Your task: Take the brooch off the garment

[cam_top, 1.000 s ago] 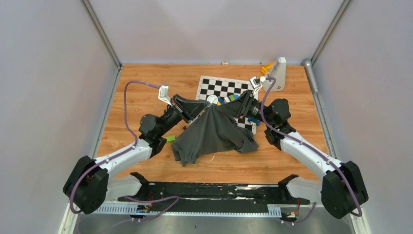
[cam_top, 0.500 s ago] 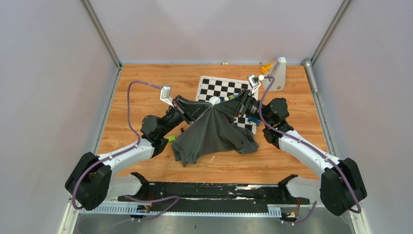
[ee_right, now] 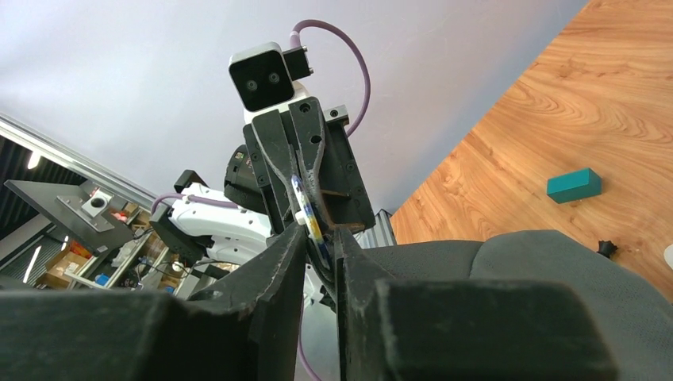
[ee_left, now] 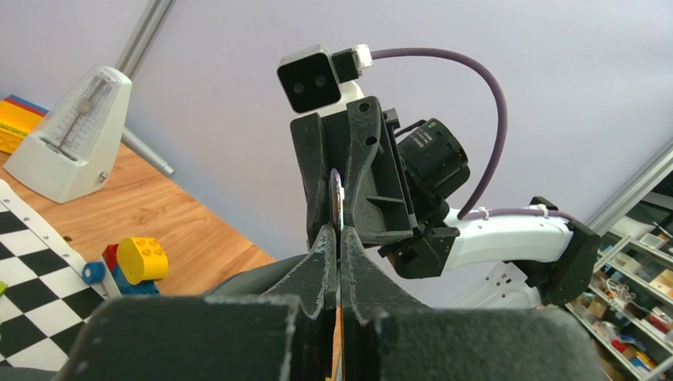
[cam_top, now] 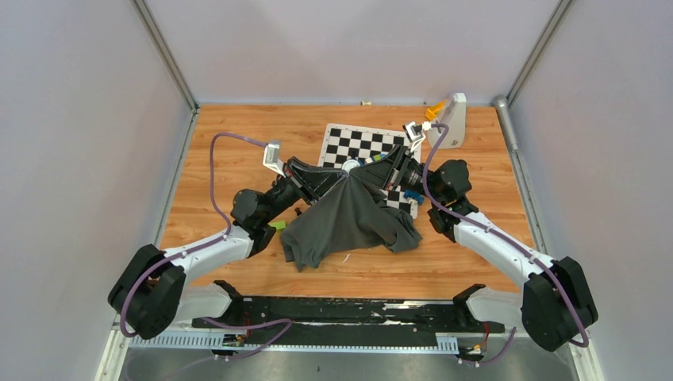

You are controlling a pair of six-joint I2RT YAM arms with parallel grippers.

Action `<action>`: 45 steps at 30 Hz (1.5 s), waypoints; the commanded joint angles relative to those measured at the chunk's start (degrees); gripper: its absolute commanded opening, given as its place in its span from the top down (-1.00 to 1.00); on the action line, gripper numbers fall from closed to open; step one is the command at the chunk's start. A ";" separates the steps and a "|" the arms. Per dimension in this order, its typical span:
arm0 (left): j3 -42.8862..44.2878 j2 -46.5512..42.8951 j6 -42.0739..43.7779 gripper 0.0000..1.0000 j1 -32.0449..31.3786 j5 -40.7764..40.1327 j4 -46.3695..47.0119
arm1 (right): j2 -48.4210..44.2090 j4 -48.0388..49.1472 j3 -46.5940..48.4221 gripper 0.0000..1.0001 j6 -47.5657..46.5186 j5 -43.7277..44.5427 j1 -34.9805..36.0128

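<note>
Change since a second ago: left arm's wrist has edged toward the right arm and the white disc shows less from above. Garment (cam_top: 345,218) unchanged, tented to a peak between both arms at the chequered board's (cam_top: 367,143) near edge, hems on the table (cam_top: 238,151). Left gripper (ee_left: 336,236) fingers pressed together, apparently on fabric at the peak. Right gripper (ee_right: 316,238) fingers are closing on the brooch (ee_right: 309,213), seen edge-on. Brooch pin hidden; exact fabric grip hard to make out.
</note>
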 commanded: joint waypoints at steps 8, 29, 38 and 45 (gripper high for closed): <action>1.89 -0.32 3.55 1.00 -0.68 4.54 0.36 | 1.01 1.76 2.80 0.84 0.50 -1.14 0.49; 7.79 -6.47 18.33 1.00 -0.91 8.48 -34.44 | 0.00 -11.84 8.14 0.40 -6.34 -6.02 0.83; 6.25 -9.78 16.88 1.00 -0.76 1.40 -35.37 | -4.13 -8.74 3.39 -0.37 -7.57 -4.61 0.70; 4.50 -11.76 12.90 1.00 -0.58 -0.18 -31.49 | -7.29 -11.41 0.13 -0.36 -10.13 -0.14 0.56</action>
